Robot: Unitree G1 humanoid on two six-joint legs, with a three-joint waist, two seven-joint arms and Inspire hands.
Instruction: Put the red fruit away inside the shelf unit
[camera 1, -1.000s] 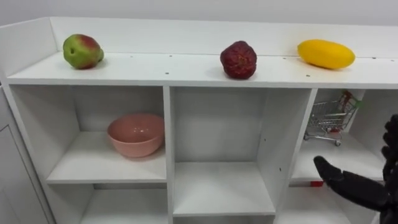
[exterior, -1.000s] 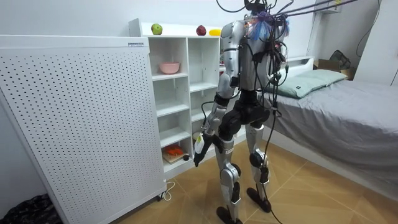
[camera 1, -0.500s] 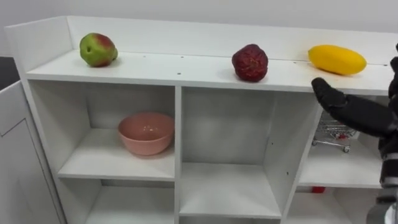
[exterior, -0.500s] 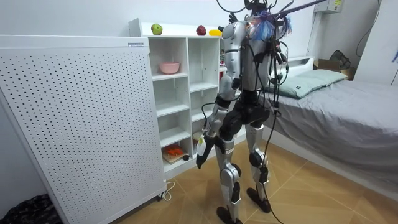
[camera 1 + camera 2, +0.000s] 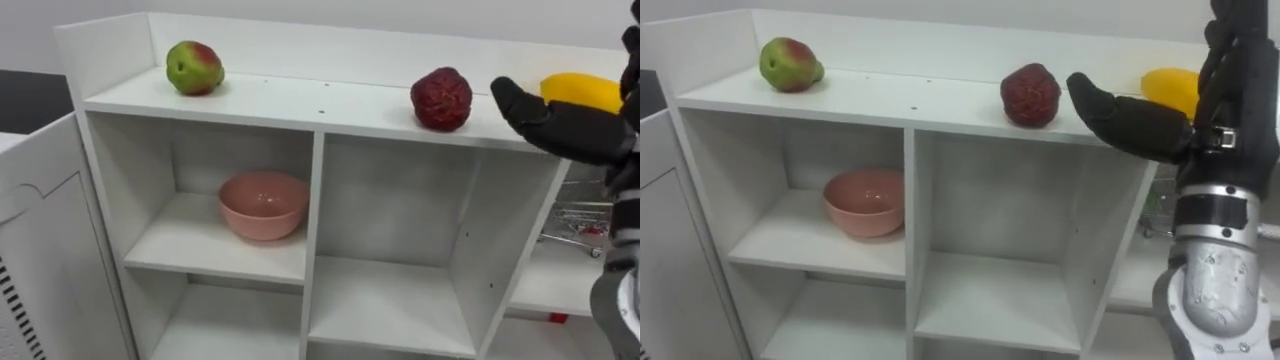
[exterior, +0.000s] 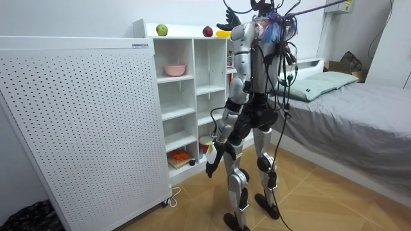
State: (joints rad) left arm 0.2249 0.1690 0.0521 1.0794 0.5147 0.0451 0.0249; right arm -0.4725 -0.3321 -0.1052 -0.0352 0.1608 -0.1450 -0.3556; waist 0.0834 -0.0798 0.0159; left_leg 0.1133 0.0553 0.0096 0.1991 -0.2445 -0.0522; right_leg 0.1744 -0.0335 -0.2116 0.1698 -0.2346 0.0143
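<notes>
Three fruits sit spaced along the closet's top board [image 5: 300, 100], none in a compartment yet: a yellow fruit [image 5: 588, 90] at the right, a dark red fruit [image 5: 443, 99] midway, a green-and-red fruit [image 5: 194, 67] far left. The right hand [image 5: 570, 130] hovers near the dark red one, released and empty, thumb spread wide, likely to cup it; the left hand [image 6: 211, 159] hangs by the thigh
</notes>
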